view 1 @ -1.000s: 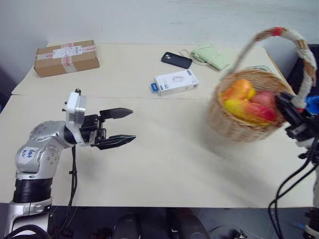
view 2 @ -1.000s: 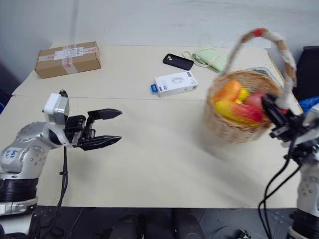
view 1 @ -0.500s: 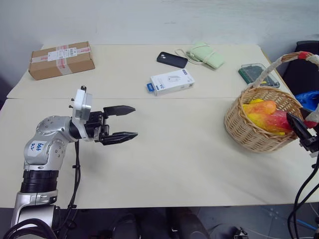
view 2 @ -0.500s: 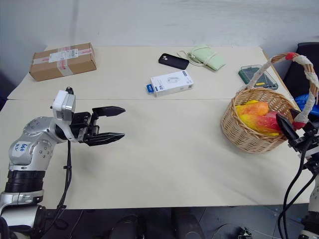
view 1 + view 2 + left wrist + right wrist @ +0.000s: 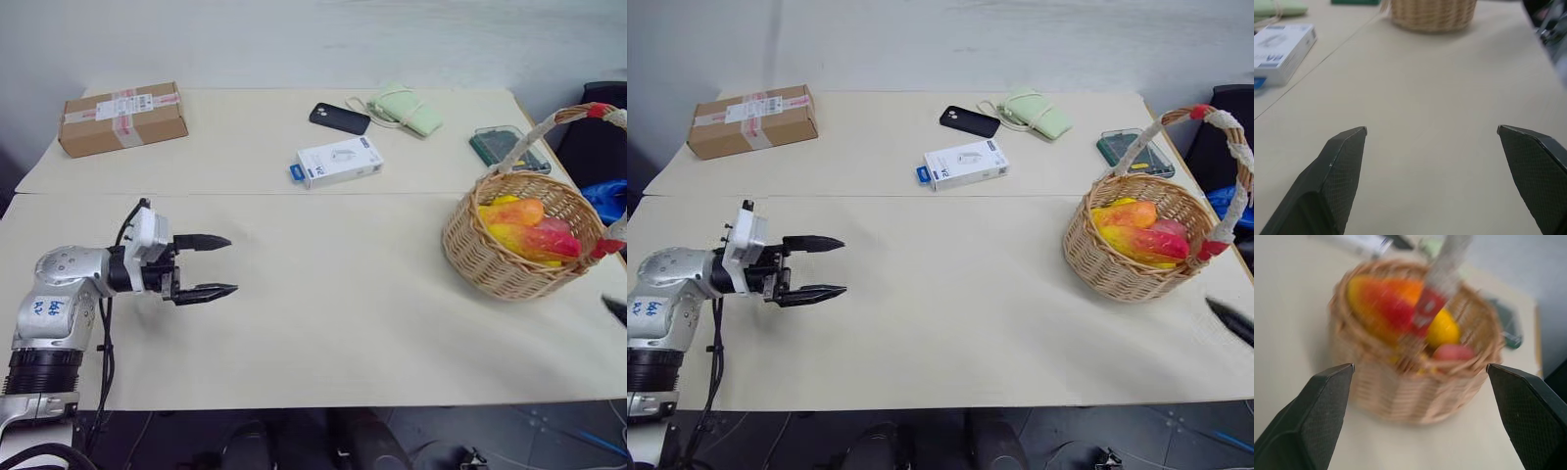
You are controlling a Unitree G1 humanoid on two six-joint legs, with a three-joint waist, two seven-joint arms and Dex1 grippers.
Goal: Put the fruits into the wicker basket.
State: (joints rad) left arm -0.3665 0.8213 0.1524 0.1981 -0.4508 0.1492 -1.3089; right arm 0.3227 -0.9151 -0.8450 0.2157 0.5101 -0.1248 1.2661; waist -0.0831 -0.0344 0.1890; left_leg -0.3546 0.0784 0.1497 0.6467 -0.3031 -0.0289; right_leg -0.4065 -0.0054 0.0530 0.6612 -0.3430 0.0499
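The wicker basket [image 5: 488,266] stands upright on the table at the right, its cloth-wrapped handle [image 5: 560,117] arching over it. Inside lie the fruits: an orange-yellow one [image 5: 517,212], a red-to-yellow one [image 5: 545,241], a yellow one and a pink-red one. My right gripper [image 5: 1420,366] is open and holds nothing. It sits just off the basket's near right side, with one black fingertip [image 5: 1229,317] at the picture's edge. Far to the left, my left gripper [image 5: 224,265] hovers low over bare table, open, with nothing between its fingers [image 5: 1342,161].
Along the back of the table lie a taped cardboard box [image 5: 122,116], a black phone [image 5: 339,117], a white carton [image 5: 339,161], a pale green pouch [image 5: 404,108] and a dark green case [image 5: 505,147]. The table's right edge runs just past the basket.
The basket, tilted and in motion a second ago with my right gripper at its handle, now rests on the table. The right gripper opened and drew back right. The left gripper moved left and down.
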